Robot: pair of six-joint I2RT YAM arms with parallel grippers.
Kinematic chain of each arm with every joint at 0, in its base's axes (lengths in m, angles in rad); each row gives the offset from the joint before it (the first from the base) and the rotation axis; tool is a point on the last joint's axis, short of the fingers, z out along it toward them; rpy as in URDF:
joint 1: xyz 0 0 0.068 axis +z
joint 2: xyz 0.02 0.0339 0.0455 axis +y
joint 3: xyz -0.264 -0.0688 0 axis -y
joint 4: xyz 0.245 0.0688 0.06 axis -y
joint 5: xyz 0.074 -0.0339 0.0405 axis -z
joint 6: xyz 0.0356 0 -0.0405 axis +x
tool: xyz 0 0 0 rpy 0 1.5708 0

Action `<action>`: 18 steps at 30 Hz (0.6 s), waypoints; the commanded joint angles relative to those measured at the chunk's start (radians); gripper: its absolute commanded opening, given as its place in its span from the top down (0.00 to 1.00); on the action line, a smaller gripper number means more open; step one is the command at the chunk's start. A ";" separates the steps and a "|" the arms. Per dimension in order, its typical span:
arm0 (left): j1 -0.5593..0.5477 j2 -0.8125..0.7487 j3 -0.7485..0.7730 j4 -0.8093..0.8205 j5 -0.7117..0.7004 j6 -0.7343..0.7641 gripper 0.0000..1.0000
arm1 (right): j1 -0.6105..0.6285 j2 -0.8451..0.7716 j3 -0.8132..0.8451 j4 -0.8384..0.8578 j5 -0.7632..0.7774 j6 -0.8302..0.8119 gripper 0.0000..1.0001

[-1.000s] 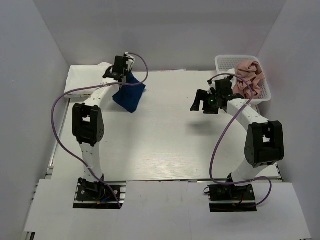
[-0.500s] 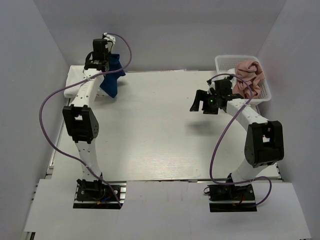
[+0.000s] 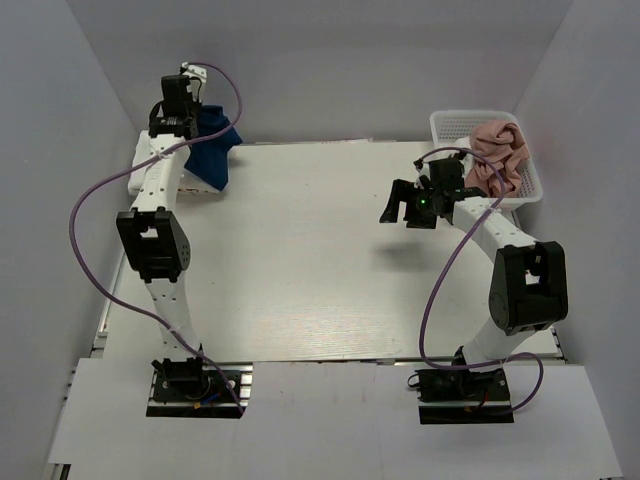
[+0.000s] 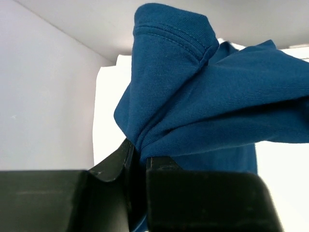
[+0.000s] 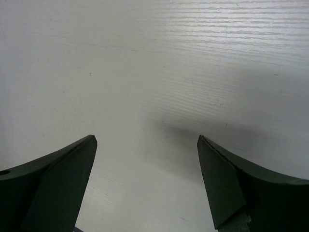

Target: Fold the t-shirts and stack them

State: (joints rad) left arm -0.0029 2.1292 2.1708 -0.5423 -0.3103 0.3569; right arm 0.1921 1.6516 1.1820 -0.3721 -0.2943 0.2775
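My left claw (image 4: 137,162) pinches the navy shirt (image 3: 212,152), hanging just right of the white stack (image 3: 138,172). Left arm nearer; right claw (image 5: 147,143) wide, empty.

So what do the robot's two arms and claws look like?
The left arm and right arm are slim white links joined by boxy black joint housings, each on a black base plate. A thin purple cable loops loosely beside each arm. The left claw and right claw have two matte black, wedge-shaped fingers each. A small green light glows at the right wrist.
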 commanded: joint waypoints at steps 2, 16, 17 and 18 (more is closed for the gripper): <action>0.050 0.043 0.036 0.025 0.033 -0.042 1.00 | 0.006 0.011 0.059 -0.017 0.003 0.003 0.10; 0.271 0.271 0.253 -0.013 0.040 -0.318 0.18 | 0.018 0.089 0.139 -0.033 -0.005 0.046 0.10; 0.271 0.271 0.253 -0.013 0.040 -0.332 0.00 | 0.020 0.086 0.139 -0.033 -0.003 0.048 0.10; 0.282 0.271 0.253 -0.013 0.040 -0.358 0.00 | 0.023 0.091 0.140 -0.027 -0.005 0.049 0.10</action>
State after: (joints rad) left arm 0.2481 2.4439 2.3695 -0.5518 -0.2619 0.1013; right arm 0.2050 1.7367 1.2808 -0.3977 -0.2939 0.3111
